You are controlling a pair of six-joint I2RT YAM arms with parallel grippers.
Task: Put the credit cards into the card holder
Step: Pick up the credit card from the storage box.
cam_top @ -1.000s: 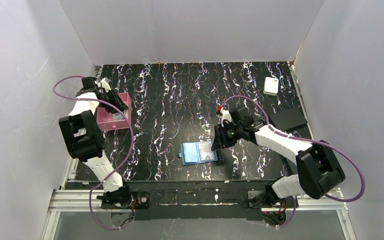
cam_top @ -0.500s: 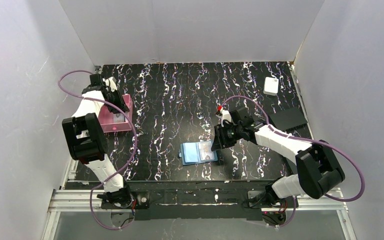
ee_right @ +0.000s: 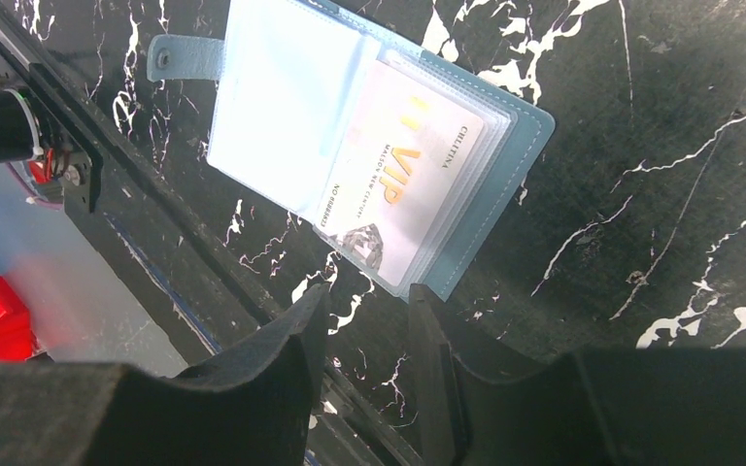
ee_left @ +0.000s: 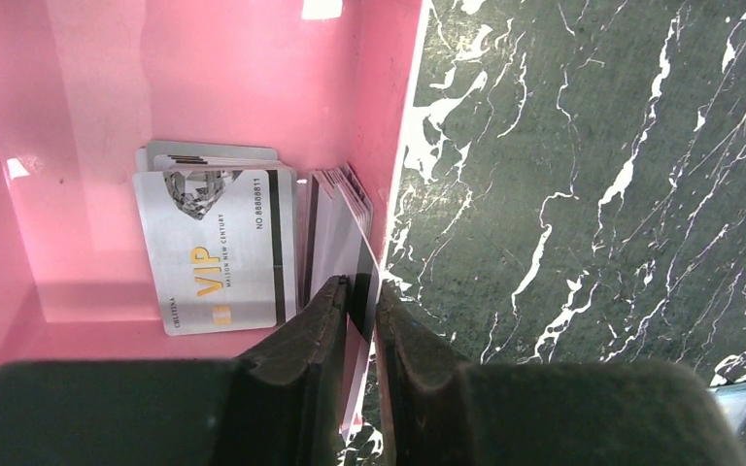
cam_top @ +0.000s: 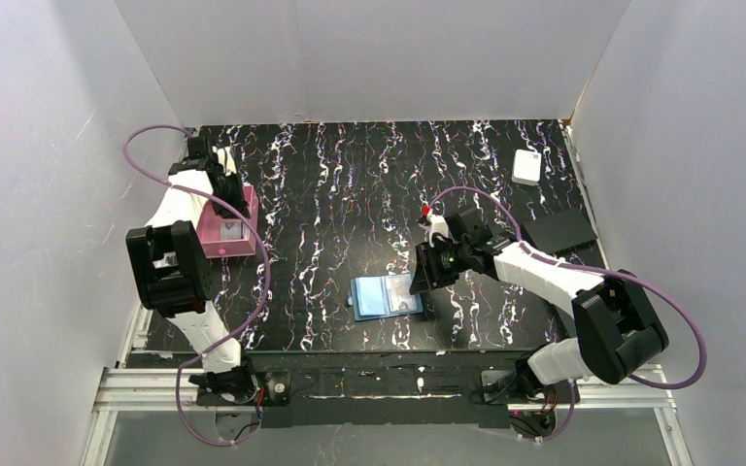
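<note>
credit card (ee_left: 342, 228) on edge against pink tray (ee_left: 393, 116) wall, long axis pointing away, pinched by left gripper (ee_left: 360, 299); card holder (cam_top: 386, 296) well rightward, nearer part-open, empty right gripper (ee_right: 364, 296).

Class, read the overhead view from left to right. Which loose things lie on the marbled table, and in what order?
pink tray → teal card holder → white box
</note>
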